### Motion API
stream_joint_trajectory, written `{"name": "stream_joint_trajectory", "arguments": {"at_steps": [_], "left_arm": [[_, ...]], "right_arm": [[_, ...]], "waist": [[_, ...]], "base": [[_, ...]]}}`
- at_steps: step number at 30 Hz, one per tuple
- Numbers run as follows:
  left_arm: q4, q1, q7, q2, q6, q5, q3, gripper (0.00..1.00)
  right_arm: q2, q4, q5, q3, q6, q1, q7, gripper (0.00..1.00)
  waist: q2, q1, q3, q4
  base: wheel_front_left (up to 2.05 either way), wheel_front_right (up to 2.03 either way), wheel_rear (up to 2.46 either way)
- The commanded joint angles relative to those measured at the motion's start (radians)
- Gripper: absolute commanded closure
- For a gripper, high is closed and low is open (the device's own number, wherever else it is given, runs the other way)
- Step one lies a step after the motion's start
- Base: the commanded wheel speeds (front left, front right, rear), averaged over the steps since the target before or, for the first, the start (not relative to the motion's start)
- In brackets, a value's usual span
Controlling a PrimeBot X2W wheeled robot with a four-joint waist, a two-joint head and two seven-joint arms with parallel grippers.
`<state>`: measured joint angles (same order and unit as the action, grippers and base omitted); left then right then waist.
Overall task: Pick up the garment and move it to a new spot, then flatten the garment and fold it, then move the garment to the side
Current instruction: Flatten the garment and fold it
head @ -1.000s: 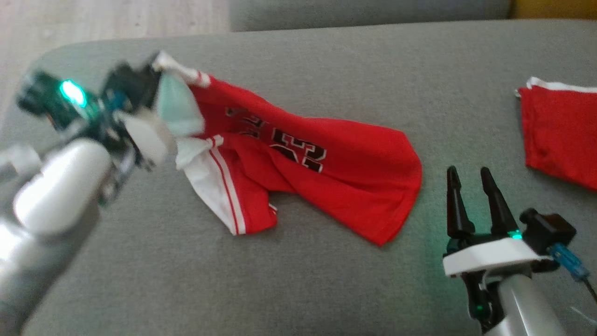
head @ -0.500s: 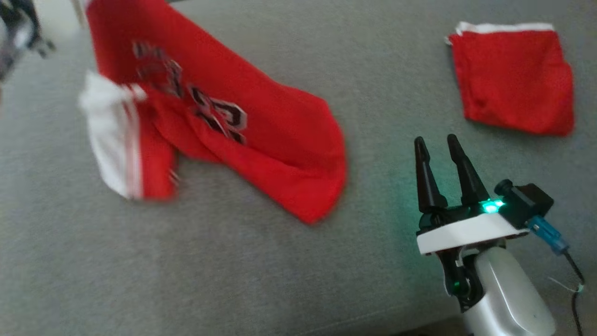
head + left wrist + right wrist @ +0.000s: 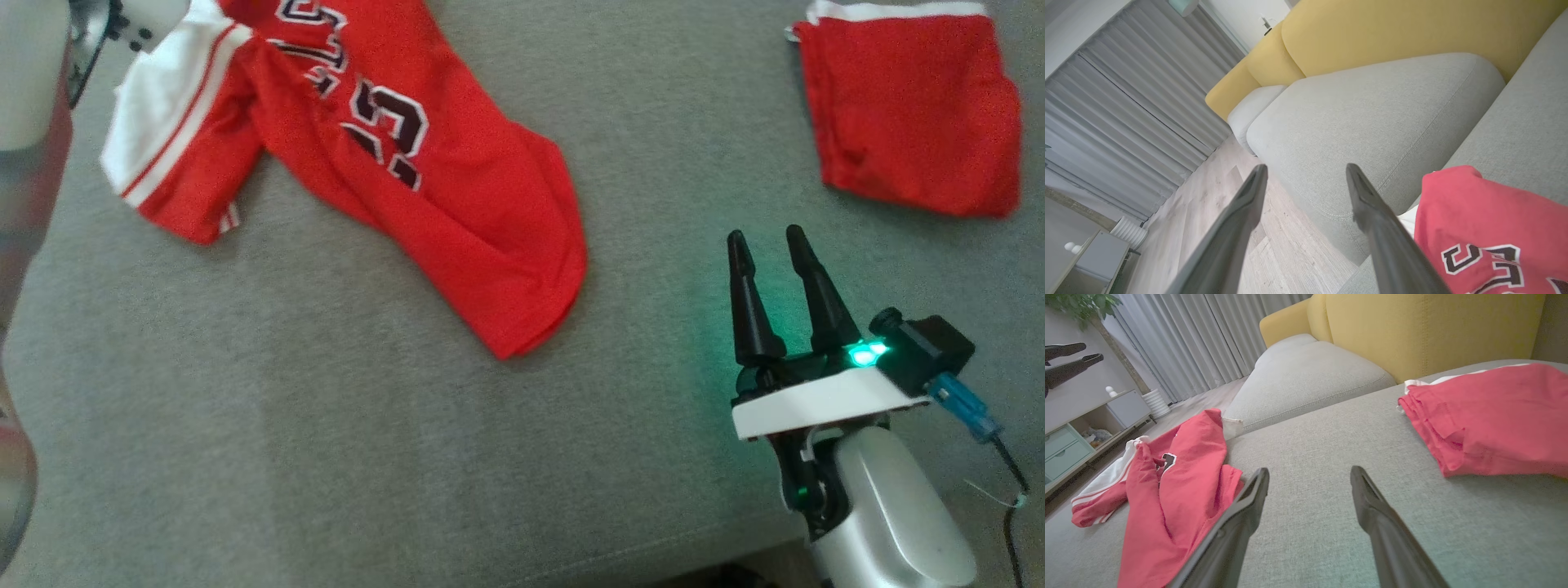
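Note:
The garment (image 3: 457, 188) is a red jersey with a white striped sleeve and dark numbers. It lies loosely spread on the grey sofa seat (image 3: 326, 425), toward the upper left of the head view. My left gripper (image 3: 1306, 167) is open with nothing between its fingers, hanging past the garment's (image 3: 1486, 220) edge over the floor. My pale left forearm (image 3: 24, 90) runs along the left border. My right gripper (image 3: 767, 235) is open and empty just above the seat, right of the garment's hem. From the right wrist, the garment (image 3: 1180, 490) lies left of that gripper (image 3: 1310, 470).
A folded red cloth (image 3: 914, 114) lies at the seat's back right. A second grey cushion (image 3: 1372, 122) and a yellow sofa back (image 3: 1412, 330) stand beyond. Wood floor (image 3: 1208, 232), grey curtains (image 3: 1126, 102) and a low cabinet (image 3: 1069, 445) lie to the left. The seat's front edge (image 3: 522, 563) runs along the bottom.
My left gripper, shut on the garment's white collar end a second ago, has opened and let it go. The head camera has swung right and down. The right gripper stays open.

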<state>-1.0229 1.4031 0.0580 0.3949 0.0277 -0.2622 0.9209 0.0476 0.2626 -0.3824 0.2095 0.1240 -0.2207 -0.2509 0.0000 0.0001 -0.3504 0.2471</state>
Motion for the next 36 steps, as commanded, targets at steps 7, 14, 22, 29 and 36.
{"name": "stream_joint_trajectory", "arguments": {"at_steps": [7, 14, 22, 29, 36], "left_arm": [[-0.021, -0.048, 0.132, -0.014, -0.006, -0.074, -0.070, 0.00], [0.043, -0.222, 0.193, -0.037, -0.033, -0.150, -0.118, 0.00], [0.348, -0.612, 0.203, -0.027, -0.155, -0.233, -0.214, 0.00], [0.670, -0.959, 0.204, -0.028, -0.298, -0.253, -0.299, 0.00], [0.791, -1.076, 0.204, -0.036, -0.346, -0.225, -0.326, 0.00]], "right_arm": [[0.003, -0.015, 0.041, -0.058, 0.007, -0.013, -0.011, 0.00], [0.003, 0.004, 0.073, -0.123, 0.007, 0.027, -0.011, 0.00], [0.003, 0.022, 0.104, -0.163, 0.007, 0.096, -0.011, 0.00], [0.003, 0.027, 0.114, -0.168, 0.007, 0.117, -0.011, 0.00], [0.003, 0.026, 0.127, -0.169, 0.007, 0.111, -0.011, 0.00]], "waist": [[0.0000, -0.0001, 0.086, -0.127], [0.0000, -0.0001, 0.174, -0.230], [0.0000, -0.0001, 0.259, -0.340], [0.0000, -0.0001, 0.268, -0.368], [0.0000, -0.0001, 0.252, -0.375]], "base": [[0.00, 0.00, 0.00], [0.00, 0.00, 0.00], [0.00, 0.00, 0.00], [0.00, 0.00, 0.00], [0.00, 0.00, 0.00]]}}
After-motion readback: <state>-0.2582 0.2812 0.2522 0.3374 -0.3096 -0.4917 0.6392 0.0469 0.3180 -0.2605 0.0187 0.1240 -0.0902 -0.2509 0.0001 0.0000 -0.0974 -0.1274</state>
